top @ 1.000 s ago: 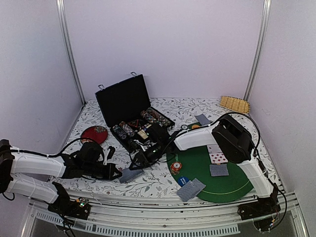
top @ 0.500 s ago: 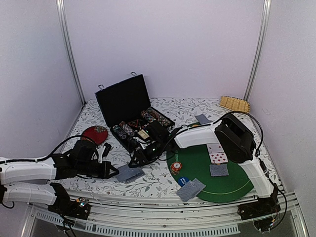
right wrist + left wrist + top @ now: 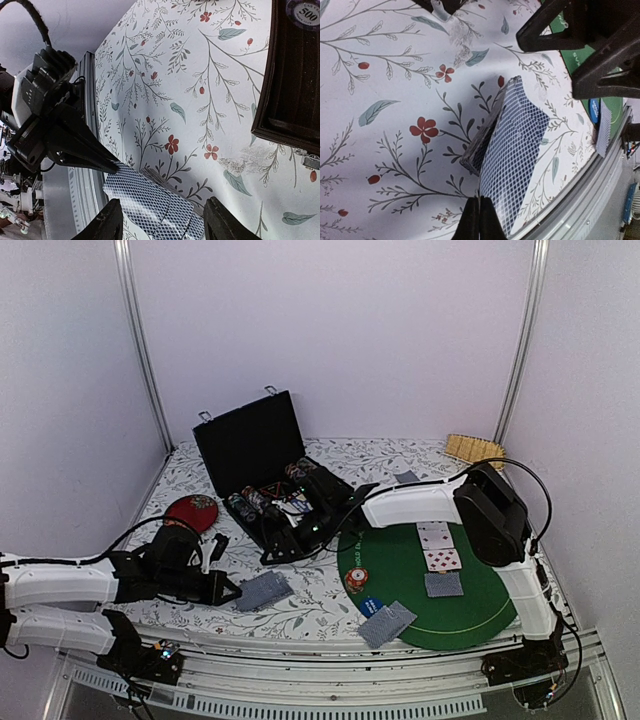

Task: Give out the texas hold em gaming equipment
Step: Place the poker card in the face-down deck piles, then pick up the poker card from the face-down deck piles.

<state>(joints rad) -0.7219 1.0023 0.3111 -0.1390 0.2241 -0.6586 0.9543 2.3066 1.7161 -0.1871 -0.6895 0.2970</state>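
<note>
While left fingers (image 3: 470, 223) pinch shut on edge of cards (image 3: 512, 150), right fingers (image 3: 112, 221) gape empty.

cropped by the left wrist view's bottom: left gripper (image 3: 479, 206), grip on card stack (image 3: 515, 145) near the table (image 3: 380, 60) front edge too fine to tell. clipped in right wrist view: black case (image 3: 295, 75), 500 chip (image 3: 304, 11).

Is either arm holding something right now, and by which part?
The left gripper seems shut on the top card of the small stack, pinching the end nearest it. The right gripper is open and empty.
</note>
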